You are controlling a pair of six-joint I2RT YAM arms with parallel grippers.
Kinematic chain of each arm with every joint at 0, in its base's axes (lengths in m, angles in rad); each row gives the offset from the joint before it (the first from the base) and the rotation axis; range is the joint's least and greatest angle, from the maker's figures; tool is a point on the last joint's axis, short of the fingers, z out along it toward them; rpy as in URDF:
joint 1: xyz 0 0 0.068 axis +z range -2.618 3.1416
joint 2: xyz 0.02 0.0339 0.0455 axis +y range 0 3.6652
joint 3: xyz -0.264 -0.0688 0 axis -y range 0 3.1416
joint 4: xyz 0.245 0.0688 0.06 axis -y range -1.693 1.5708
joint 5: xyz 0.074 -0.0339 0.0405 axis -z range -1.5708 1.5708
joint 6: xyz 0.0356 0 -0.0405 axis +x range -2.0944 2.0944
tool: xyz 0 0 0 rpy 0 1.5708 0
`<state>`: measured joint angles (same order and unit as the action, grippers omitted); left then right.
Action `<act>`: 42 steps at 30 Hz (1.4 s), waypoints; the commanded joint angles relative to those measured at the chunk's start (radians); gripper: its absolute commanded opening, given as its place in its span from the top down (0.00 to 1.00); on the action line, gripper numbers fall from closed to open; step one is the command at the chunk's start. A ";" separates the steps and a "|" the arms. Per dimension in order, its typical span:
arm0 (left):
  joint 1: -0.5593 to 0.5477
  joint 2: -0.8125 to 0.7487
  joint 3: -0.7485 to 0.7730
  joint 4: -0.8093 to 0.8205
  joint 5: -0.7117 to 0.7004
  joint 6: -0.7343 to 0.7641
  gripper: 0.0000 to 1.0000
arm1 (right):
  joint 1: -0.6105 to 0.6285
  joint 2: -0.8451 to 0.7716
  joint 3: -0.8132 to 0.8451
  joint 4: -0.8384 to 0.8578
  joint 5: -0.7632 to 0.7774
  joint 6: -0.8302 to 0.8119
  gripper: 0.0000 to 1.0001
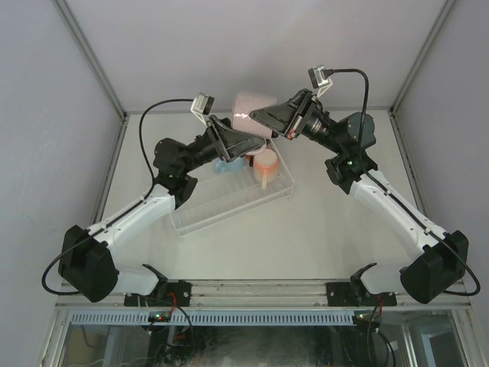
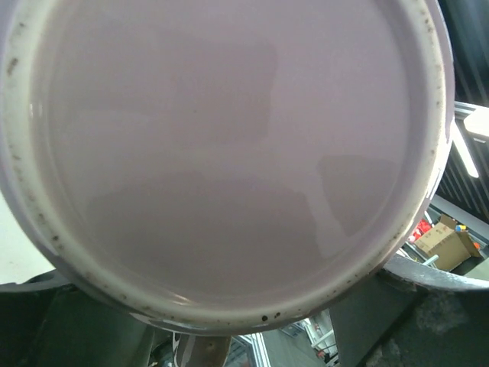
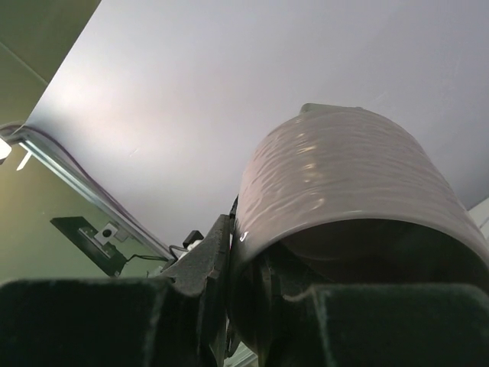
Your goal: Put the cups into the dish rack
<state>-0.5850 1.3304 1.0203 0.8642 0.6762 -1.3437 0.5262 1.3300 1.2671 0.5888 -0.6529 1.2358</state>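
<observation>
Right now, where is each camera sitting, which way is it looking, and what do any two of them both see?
Top external: above and behind the arms, looking down on the table; both arms, the dish rack and the raised lilac mug show.
Left wrist: close against one round end of that mug; no fingers clearly show.
Right wrist: looking up along its own fingers at the mug's ribbed side.
Shared: all three see the lilac mug.

the dish rack (image 1: 221, 208) gives us free slots at its near left; the orange cup (image 1: 267, 161), the light blue cup (image 1: 225, 165) and, raised above them, the lilac-pink cup (image 1: 252, 105) crowd its far end.
</observation>
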 commanded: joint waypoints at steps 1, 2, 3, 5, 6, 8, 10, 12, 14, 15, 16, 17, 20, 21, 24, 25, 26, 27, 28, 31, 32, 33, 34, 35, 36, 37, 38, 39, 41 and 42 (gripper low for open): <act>-0.006 0.005 0.084 0.075 -0.013 -0.005 0.23 | 0.018 -0.040 0.009 0.102 0.055 -0.040 1.00; -0.006 0.006 0.084 0.075 -0.013 -0.005 0.24 | 0.017 -0.044 0.009 0.085 0.056 -0.050 1.00; -0.005 0.004 0.084 0.077 -0.013 -0.003 0.24 | 0.016 -0.048 0.009 0.068 0.058 -0.058 1.00; -0.003 -0.002 0.081 0.078 -0.017 0.000 0.25 | 0.011 -0.058 0.008 0.033 0.060 -0.072 1.00; -0.002 -0.004 0.081 0.077 -0.019 0.001 0.26 | 0.010 -0.064 0.008 0.014 0.064 -0.086 1.00; 0.004 -0.007 0.078 0.077 -0.020 0.001 0.28 | 0.011 -0.079 0.009 -0.025 0.068 -0.116 1.00; 0.007 -0.009 0.077 0.078 -0.024 0.002 0.32 | 0.011 -0.086 0.008 -0.058 0.067 -0.139 1.00; 0.009 -0.011 0.078 0.078 -0.027 0.000 0.35 | 0.014 -0.094 0.007 -0.090 0.068 -0.166 1.00; 0.011 -0.014 0.078 0.078 -0.032 0.001 0.42 | 0.018 -0.105 0.008 -0.118 0.074 -0.191 1.00; 0.012 -0.015 0.078 0.078 -0.034 0.002 0.45 | 0.018 -0.109 0.008 -0.127 0.076 -0.198 1.00; 0.013 -0.015 0.078 0.078 -0.034 0.003 0.47 | 0.019 -0.111 0.008 -0.136 0.075 -0.203 1.00; 0.013 -0.014 0.078 0.078 -0.035 0.002 0.48 | 0.020 -0.112 0.008 -0.141 0.076 -0.207 1.00; 0.013 -0.012 0.077 0.084 -0.037 -0.001 0.48 | 0.025 -0.113 0.008 -0.148 0.078 -0.216 1.00; 0.014 -0.010 0.078 0.088 -0.036 -0.005 0.48 | 0.027 -0.112 0.007 -0.151 0.079 -0.218 1.00; 0.013 -0.007 0.078 0.090 -0.028 -0.008 0.49 | 0.033 -0.107 0.007 -0.147 0.082 -0.218 1.00; 0.013 -0.007 0.076 0.089 -0.026 -0.009 0.52 | 0.036 -0.104 0.007 -0.146 0.083 -0.218 1.00; 0.013 -0.007 0.074 0.087 -0.026 -0.011 0.55 | 0.038 -0.103 0.007 -0.148 0.084 -0.219 1.00; 0.013 -0.005 0.072 0.087 -0.022 -0.012 0.58 | 0.040 -0.102 0.007 -0.150 0.085 -0.221 1.00; 0.011 -0.003 0.069 0.084 -0.019 -0.012 0.61 | 0.042 -0.101 0.006 -0.151 0.085 -0.223 1.00; 0.011 0.000 0.058 0.081 -0.009 -0.009 0.70 | 0.047 -0.096 0.006 -0.158 0.089 -0.225 1.00; 0.011 0.001 0.053 0.081 -0.007 -0.011 0.74 | 0.048 -0.093 0.007 -0.159 0.090 -0.224 1.00; 0.011 0.001 0.050 0.081 -0.006 -0.010 0.77 | 0.049 -0.092 0.007 -0.159 0.091 -0.224 1.00; 0.011 0.001 0.047 0.081 -0.004 -0.008 0.78 | 0.050 -0.091 0.007 -0.162 0.092 -0.223 1.00; 0.011 0.003 0.047 0.081 -0.002 -0.008 0.83 | 0.050 -0.089 0.007 -0.163 0.093 -0.223 1.00; 0.011 0.007 0.047 0.081 0.001 -0.008 0.90 | 0.051 -0.088 0.008 -0.166 0.093 -0.224 1.00; 0.011 0.008 0.047 0.081 0.004 -0.009 0.99 | 0.051 -0.087 0.006 -0.171 0.095 -0.226 1.00; 0.011 0.010 0.046 0.081 0.006 -0.008 1.00 | 0.051 -0.085 0.007 -0.172 0.095 -0.226 1.00; 0.011 0.010 0.044 0.081 0.008 -0.006 1.00 | 0.051 -0.084 0.007 -0.176 0.097 -0.225 1.00; 0.013 0.008 0.035 0.068 0.007 0.004 1.00 | 0.052 -0.081 0.007 -0.177 0.096 -0.226 1.00; 0.014 0.002 0.025 0.051 -0.001 0.019 1.00 | 0.052 -0.081 0.008 -0.185 0.101 -0.228 1.00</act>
<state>-0.5705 1.3579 1.0233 0.8658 0.6888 -1.3121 0.5587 1.2491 1.2625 0.3950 -0.4999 1.0885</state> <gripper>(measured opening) 0.382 0.131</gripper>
